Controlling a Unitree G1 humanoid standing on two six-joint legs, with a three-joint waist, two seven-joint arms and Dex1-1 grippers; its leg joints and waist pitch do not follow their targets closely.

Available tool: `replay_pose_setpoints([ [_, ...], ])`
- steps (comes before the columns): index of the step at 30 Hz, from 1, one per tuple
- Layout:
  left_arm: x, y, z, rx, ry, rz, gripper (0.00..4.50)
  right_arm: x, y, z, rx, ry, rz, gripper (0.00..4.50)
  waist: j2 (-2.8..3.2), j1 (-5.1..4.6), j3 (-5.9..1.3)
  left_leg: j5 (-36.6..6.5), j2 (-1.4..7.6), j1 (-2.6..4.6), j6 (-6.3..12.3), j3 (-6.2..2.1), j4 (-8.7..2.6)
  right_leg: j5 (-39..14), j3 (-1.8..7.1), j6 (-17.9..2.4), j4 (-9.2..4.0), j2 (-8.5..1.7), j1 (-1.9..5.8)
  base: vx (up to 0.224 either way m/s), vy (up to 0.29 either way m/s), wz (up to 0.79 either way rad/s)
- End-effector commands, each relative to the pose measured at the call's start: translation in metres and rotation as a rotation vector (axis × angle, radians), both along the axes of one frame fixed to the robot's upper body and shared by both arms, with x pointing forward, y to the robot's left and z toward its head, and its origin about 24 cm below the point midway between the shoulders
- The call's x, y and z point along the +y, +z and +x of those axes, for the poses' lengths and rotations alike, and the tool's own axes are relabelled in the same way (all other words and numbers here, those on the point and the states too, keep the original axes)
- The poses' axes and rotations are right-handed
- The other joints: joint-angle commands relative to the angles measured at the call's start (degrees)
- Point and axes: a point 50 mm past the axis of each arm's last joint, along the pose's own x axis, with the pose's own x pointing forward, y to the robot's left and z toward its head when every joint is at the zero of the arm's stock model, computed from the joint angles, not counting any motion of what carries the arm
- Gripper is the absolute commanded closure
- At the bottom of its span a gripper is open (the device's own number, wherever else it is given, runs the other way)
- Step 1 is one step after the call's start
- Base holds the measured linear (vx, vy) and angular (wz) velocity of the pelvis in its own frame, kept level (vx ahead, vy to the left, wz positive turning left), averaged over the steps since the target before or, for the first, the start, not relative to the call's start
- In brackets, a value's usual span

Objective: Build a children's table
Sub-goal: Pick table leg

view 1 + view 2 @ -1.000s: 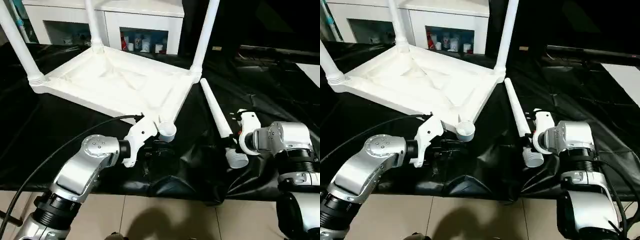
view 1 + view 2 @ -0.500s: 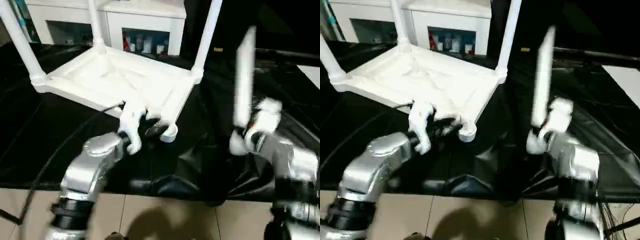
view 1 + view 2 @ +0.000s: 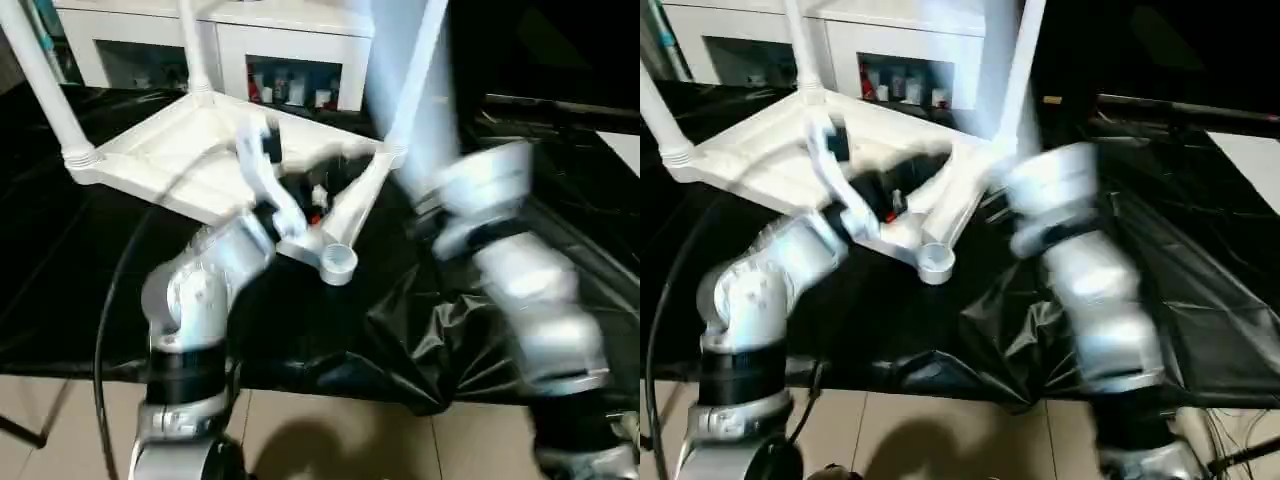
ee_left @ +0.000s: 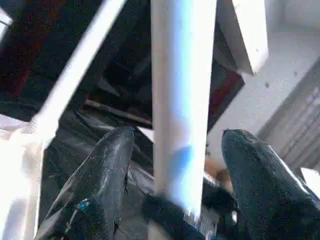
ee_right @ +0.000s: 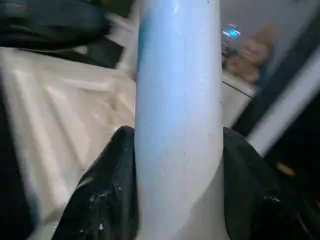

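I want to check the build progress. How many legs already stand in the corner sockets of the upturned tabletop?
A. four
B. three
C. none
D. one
B: three legs rise from the corners of the tabletop, while the near corner socket is open and the right gripper holds the fourth leg.

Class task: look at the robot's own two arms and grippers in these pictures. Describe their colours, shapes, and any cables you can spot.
Both arms are rounded silver-grey metal segments with black ribbed bands near the base. The left arm carries a white bracket toward its gripper, and a black cable loops along it. The right arm is bulkier in view. Each gripper has two glossy black tapered fingers, faintly scuffed.
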Motion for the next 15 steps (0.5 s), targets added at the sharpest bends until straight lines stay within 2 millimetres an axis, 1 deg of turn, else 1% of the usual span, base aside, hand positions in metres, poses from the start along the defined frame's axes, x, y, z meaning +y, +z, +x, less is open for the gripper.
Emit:
replay_pose_setpoints([
  [1, -0.003, 0.004, 0.003, 0.017, 0.014, -0.037, 0.91, 0.007, 0.004, -0.006, -0.051, 0.034, -0.024, 2.63, -0.19, -0.13, -3.95, -11.12, 1.11, 0.97, -0.15, -0.14, -3.56, -9.58, 1.91, -6.9, -4.62, -2.3, 2.6, 0.0, 0.0, 0.0],
  [2, -0.003, 0.004, 0.003, 0.017, 0.016, -0.039, 0.76, 0.007, 0.004, -0.006, -0.051, 0.036, -0.025, 2.63, -0.13, -0.09, -4.0, -10.81, 1.15, 0.94, -0.05, -0.17, -3.56, -8.99, 1.9, -7.04, -4.52, -2.33, 2.66, 0.0, 0.0, 0.0],
  [3, -0.003, 0.005, 0.004, 0.02, 0.023, -0.05, 0.76, 0.009, 0.004, -0.007, -0.056, 0.044, -0.029, 2.63, -0.12, -0.1, -4.01, -10.46, 1.19, 0.85, 0.04, -0.22, -3.59, -8.19, 1.88, -7.11, -4.44, -2.36, 2.71, 0.0, 0.0, 0.0],
  [5, -0.002, 0.006, 0.005, 0.03, 0.043, -0.065, 0.53, 0.012, 0.003, -0.008, -0.062, 0.059, -0.042, 2.63, -0.13, -0.11, -4.03, -9.88, 1.22, 0.89, 0.34, -0.25, -3.54, -6.2, 1.87, -7.48, -4.28, -2.32, 2.78, 0.0, 0.0, 0.0],
  [6, -0.001, 0.008, 0.008, 0.047, 0.062, -0.092, 0.4, 0.015, 0.002, -0.01, -0.08, 0.076, -0.063, 2.63, -0.35, -0.15, -4.04, -9.65, 1.14, 0.7, 0.36, -0.26, -3.51, -5.9, 1.84, -7.49, -4.17, -2.36, 2.98, 0.0, 0.0, 0.0],
  [7, 0.002, 0.007, 0.012, 0.078, 0.099, -0.104, 0.36, 0.017, 0.002, -0.01, -0.095, 0.088, -0.083, 2.63, -0.26, -0.11, -4.03, -9.85, 1.15, 0.78, 0.32, -0.22, -3.48, -6.04, 1.86, -7.49, -4.19, -2.39, 2.92, 0.0, 0.0, 0.0],
  [8, 0.002, 0.007, 0.012, 0.081, 0.102, -0.105, 0.36, 0.017, 0.002, -0.01, -0.097, 0.089, -0.084, 2.63, -0.49, -0.18, -3.98, -10.12, 1.12, 0.83, 0.43, -0.17, -3.45, -6.43, 1.87, -7.4, -4.3, -2.36, 2.86, 0.0, 0.0, 0.0],
  [9, 0.004, 0.006, 0.014, 0.099, 0.121, -0.109, 0.67, 0.018, 0.002, -0.01, -0.105, 0.093, -0.096, 2.63, -0.31, -0.11, -4.01, -10.11, 1.14, 0.9, 0.49, -0.22, -3.41, -7.06, 1.89, -7.15, -4.24, -2.39, 2.9, 0.0, 0.0, 0.0],
  [10, 0.007, 0.005, 0.016, 0.109, 0.148, -0.129, 0.73, 0.019, 0.0, -0.009, -0.115, 0.094, -0.128, 2.63, -0.36, -0.17, -3.96, -9.99, 1.09, 0.84, 0.51, -0.2, -3.4, -7.03, 1.9, -7.14, -4.29, -2.35, 2.86, 0.0, 0.0, 0.0],
  [11, 0.007, 0.005, 0.016, 0.109, 0.148, -0.129, 0.75, 0.019, 0.0, -0.009, -0.115, 0.094, -0.128, 2.63, -0.63, -0.15, -3.94, -9.92, 1.06, 0.81, 0.56, -0.17, -3.42, -7.24, 1.87, -7.09, -4.38, -2.34, 2.89, 0.0, 0.0, 0.0],
  [12, 0.01, 0.006, 0.017, 0.116, 0.17, -0.158, 0.86, 0.019, -0.002, -0.008, -0.129, 0.094, -0.175, 2.63, -0.65, -0.07, -3.96, -9.89, 1.1, 0.79, 0.49, -0.22, -3.4, -7.78, 1.86, -6.95, -4.26, -2.45, 2.95, 0.0, 0.0, 0.0],
  [13, 0.011, 0.006, 0.018, 0.115, 0.179, -0.165, 1.01, 0.019, -0.003, -0.008, -0.133, 0.094, -0.193, 2.63, -0.91, -0.09, -3.97, -9.86, 1.09, 0.74, 0.46, -0.18, -3.37, -7.95, 1.84, -6.87, -4.34, -2.41, 2.95, 0.0, 0.0, 0.0],
  [14, 0.013, 0.006, 0.018, 0.115, 0.192, -0.176, 1.01, 0.019, -0.004, -0.008, -0.141, 0.095, -0.217, 2.63, -0.77, -0.09, -3.91, -10.02, 1.12, 0.78, 0.34, -0.21, -3.39, -8.44, 1.84, -6.62, -4.41, -2.46, 2.93, 0.0, 0.0, 0.0],
  [15, 0.013, 0.006, 0.018, 0.12, 0.196, -0.175, 1.18, 0.019, -0.005, -0.007, -0.145, 0.09, -0.231, 2.63, -0.93, -0.17, -3.94, -10.01, 1.13, 0.82, 0.36, -0.17, -3.34, -8.39, 1.85, -6.52, -4.38, -2.41, 2.9, 0.0, 0.0, 0.0],
])
